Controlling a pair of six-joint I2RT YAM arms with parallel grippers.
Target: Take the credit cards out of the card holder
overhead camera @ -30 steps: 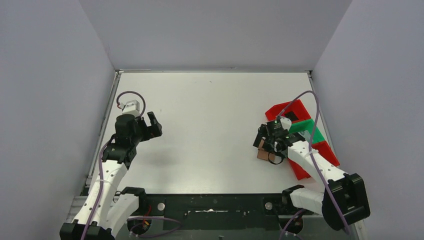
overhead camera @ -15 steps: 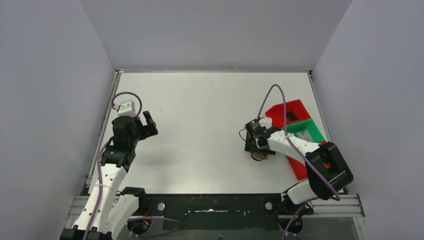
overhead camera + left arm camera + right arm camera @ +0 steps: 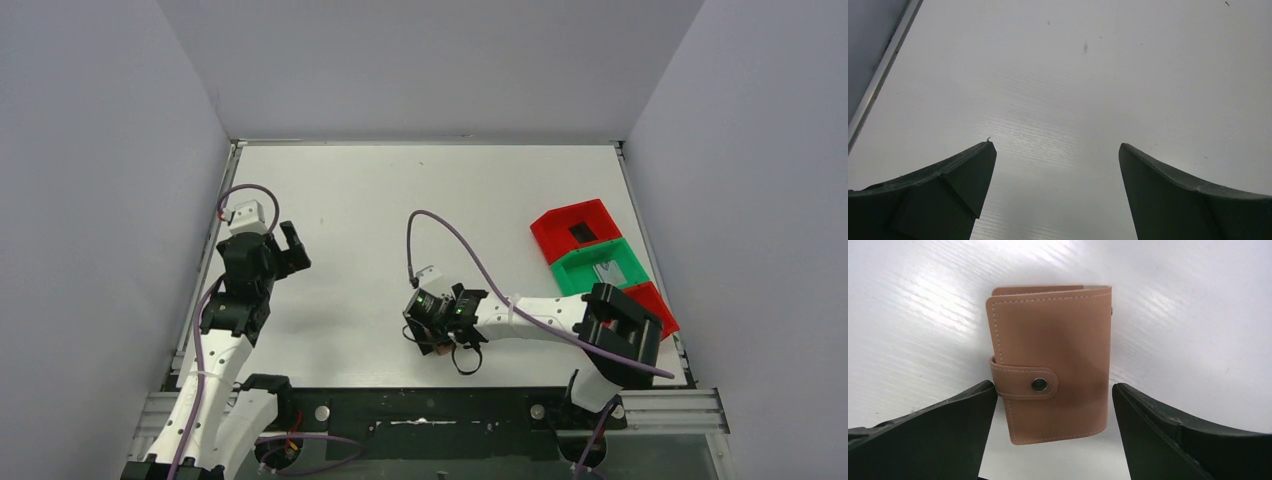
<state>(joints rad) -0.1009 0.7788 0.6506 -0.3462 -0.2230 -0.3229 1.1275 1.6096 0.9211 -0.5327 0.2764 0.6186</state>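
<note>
Right tool (image 3: 1054, 405), now mid-table, astride card holder (image 3: 1050, 362)

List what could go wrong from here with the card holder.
1. The card holder lies flat and closed, its snap strap fastened; the right end effector straddles it with open fingers, so closing may only pinch the closed cover or slide it along the smooth table.
2. The left end effector sits far off over bare table, so nothing braces the holder if the strap is pulled.
</note>
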